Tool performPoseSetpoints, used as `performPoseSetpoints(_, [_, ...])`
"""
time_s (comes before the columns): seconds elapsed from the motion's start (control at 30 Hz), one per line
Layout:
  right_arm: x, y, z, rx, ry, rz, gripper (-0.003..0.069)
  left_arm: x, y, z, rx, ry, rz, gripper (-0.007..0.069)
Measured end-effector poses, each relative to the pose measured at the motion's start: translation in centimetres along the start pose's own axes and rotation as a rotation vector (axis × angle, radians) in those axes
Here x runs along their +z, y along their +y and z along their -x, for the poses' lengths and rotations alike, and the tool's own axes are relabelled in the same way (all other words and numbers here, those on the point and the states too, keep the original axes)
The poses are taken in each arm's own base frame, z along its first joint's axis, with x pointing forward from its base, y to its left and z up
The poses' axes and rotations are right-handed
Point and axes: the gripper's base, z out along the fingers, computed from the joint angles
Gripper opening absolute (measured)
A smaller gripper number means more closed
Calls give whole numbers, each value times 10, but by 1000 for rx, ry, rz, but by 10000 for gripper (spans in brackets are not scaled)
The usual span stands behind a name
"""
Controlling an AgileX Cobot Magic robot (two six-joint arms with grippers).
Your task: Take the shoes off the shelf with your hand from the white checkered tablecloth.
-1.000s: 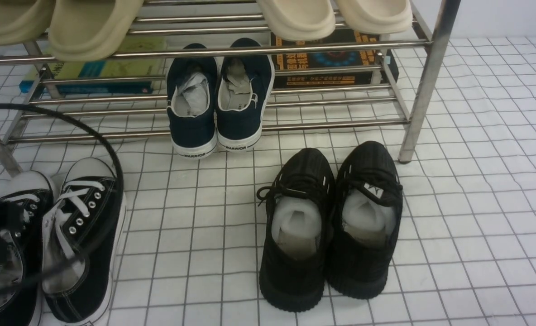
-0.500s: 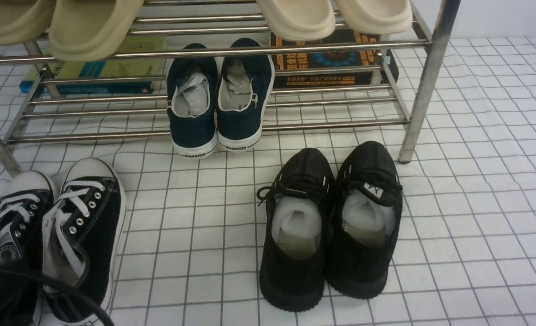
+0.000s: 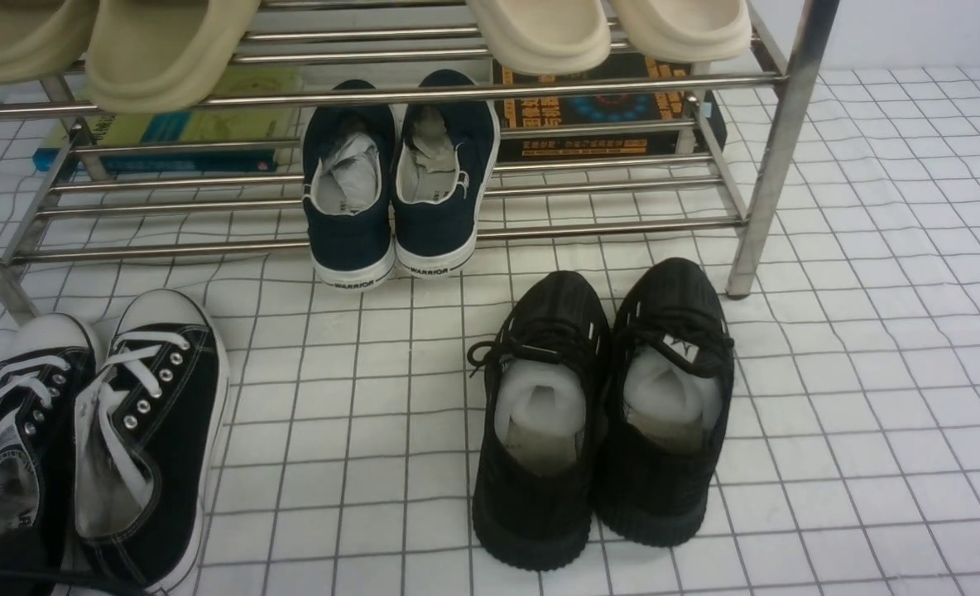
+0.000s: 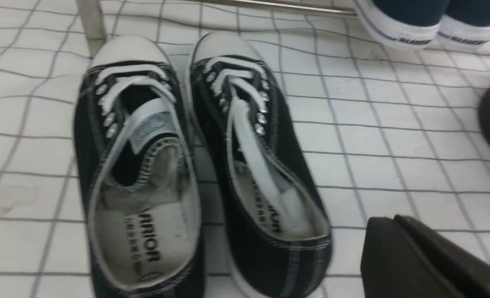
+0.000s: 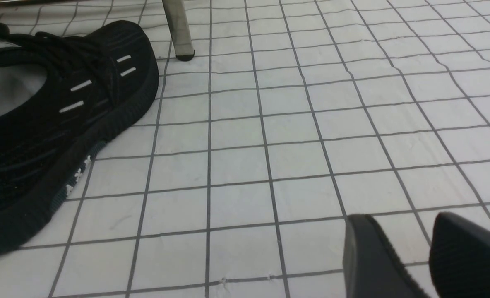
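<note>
The shoes [image 3: 93, 430] stand side by side on the white checkered tablecloth [image 3: 829, 397] at about 8 o'clock in the front view, off the shelf [image 3: 775, 157] and just in front of its left post. Their white toe caps point toward 12 o'clock, at the rack, and their heels toward 6 o'clock, so the long axis of each runs straight away from the robot; the right-hand shoe leans slightly toward 1 o'clock.

In the left wrist view the shoes [image 4: 195, 165] fill the frame, openings up, and the left gripper [image 4: 427, 260] shows only as a dark edge at the heel side of the pair, apart from them; it is pressed together.

The left arm is clearly the nearer one. The right gripper [image 5: 419, 256] hovers over bare cloth with its fingers slightly parted and nothing between them, beside the all-black sneakers [image 3: 602, 414], well apart from the canvas pair.

With the pair already down on the desk, the task looks close to finished.
</note>
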Motion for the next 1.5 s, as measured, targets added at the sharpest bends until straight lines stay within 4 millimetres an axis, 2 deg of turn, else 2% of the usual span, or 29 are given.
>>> performPoseSetpoints(0.2, [0,0,0,0,0,0,239,-4,5,-19,45,-25,34,22])
performPoseSetpoints(0.43, [0,0,0,0,0,0,239,7,7,-49,46,-7,-34,27])
performPoseSetpoints(1.5, [0,0,0,0,0,0,239,8,8,-48,19,-45,-21,59])
